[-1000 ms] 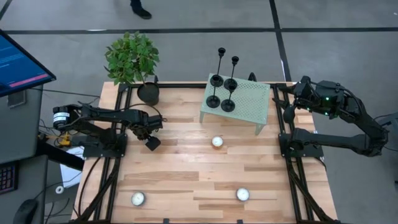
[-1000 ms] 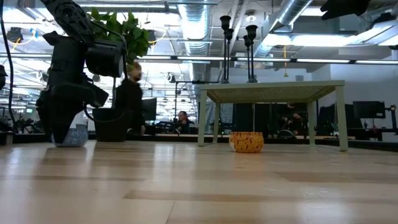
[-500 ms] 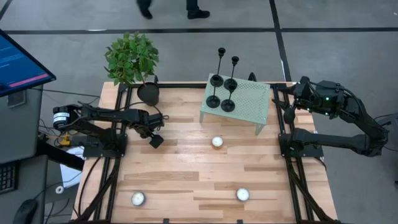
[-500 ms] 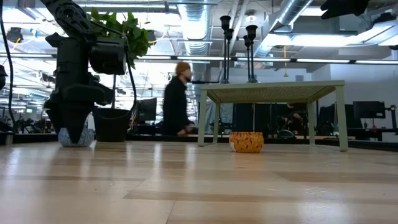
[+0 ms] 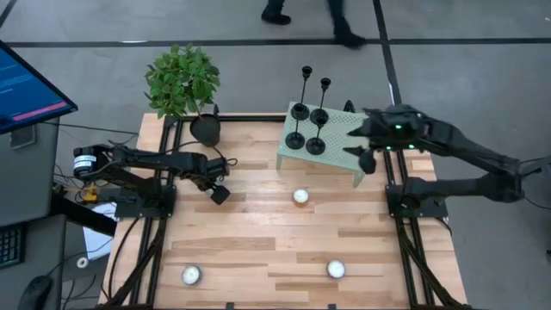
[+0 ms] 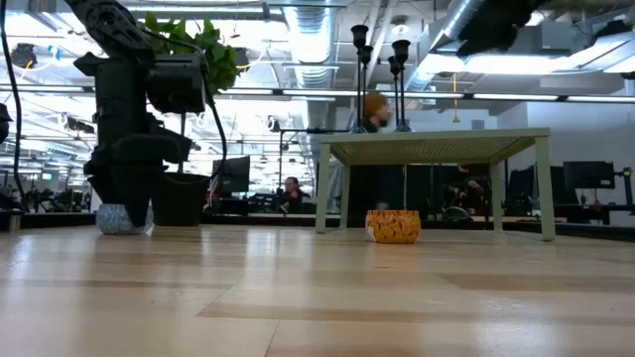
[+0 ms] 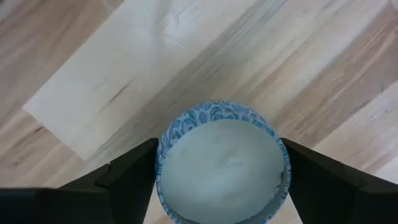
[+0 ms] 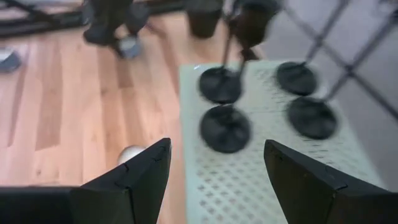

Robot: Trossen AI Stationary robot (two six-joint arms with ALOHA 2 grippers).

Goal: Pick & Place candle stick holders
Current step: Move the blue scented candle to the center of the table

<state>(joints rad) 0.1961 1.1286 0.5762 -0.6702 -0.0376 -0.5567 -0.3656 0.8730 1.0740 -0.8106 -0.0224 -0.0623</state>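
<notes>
Four black candle stick holders (image 5: 307, 127) stand by their disc bases on a small pale green table (image 5: 344, 138). They also show in the right wrist view (image 8: 225, 127). My right gripper (image 8: 217, 180) is open and empty. It hovers over the green table's right end (image 5: 363, 155), apart from the holders. My left gripper (image 5: 219, 194) is at the table's left middle. It is shut on a blue-patterned tealight (image 7: 221, 162), down at table level (image 6: 119, 218). My left gripper pinches the blue-patterned tealight by opposite sides of its round wall (image 7: 163, 155) between its two fingers. The fingers come from above, pointing down. The tealight sits upright with its white top up; whether its bottom rests on the wood, I cannot tell.
White tealights lie at the middle (image 5: 300, 196), near right (image 5: 336, 269) and near left (image 5: 190, 275). A potted plant (image 5: 205, 129) stands at the far left corner. A person's legs (image 5: 344, 17) pass on the floor beyond the far edge. Bare wood lies between the tealights.
My right arm has swung from the table's right edge toward the left, out over the green table's right end and toward the candle stick holders, gripper still open. My left gripper has gone a little toward the table's right edge with the blue-patterned tealight.
</notes>
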